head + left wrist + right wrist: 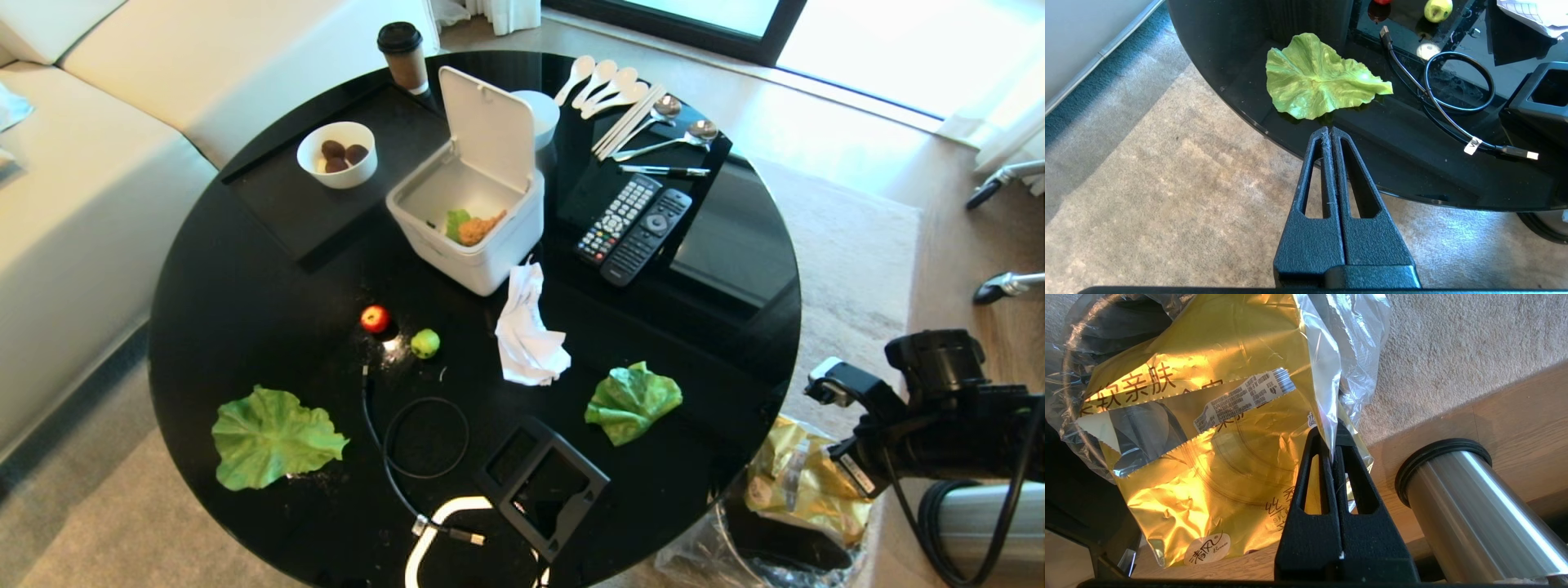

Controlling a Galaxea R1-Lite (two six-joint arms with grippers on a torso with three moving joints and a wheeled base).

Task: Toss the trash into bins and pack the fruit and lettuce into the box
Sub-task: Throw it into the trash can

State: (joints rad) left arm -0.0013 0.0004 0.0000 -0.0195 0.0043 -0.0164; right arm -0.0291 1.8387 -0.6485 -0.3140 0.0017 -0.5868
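While the right pincer (1333, 451) is clenched on the edge of the gold wrapper (1208, 457), it holds that wrapper over the mouth of a lined bin (735, 531) on the floor, off the round black desk (245, 310) at about four o'clock. A second steel bin (1478, 506) stands upright just beside it, on the wooden floor strip.

The left pincer (1329, 132) is clenched on nothing (its two fingers pressed flat together) and hangs over the carpet just off the desk's edge at about seven o'clock, near the larger lettuce leaf (273, 437).

On the desk, the white box (465, 212) stands a little toward twelve o'clock from the centre with its lid up; something green and something orange-brown lie inside. The crumpled tissue (529, 331) lies near the centre, its top end close to the box's front corner. The red apple (375, 318) and green apple (424, 343) sit near each other toward nine o'clock of the tissue. The smaller lettuce leaf (633, 400) rests toward five o'clock. A looped black cable (424, 441) and a black frame tray (543, 482) lie near six o'clock. Two remotes (633, 229), spoons and a pen lie toward one o'clock, and a bowl (336, 153) and a lidded coffee cup (402, 55) toward eleven.
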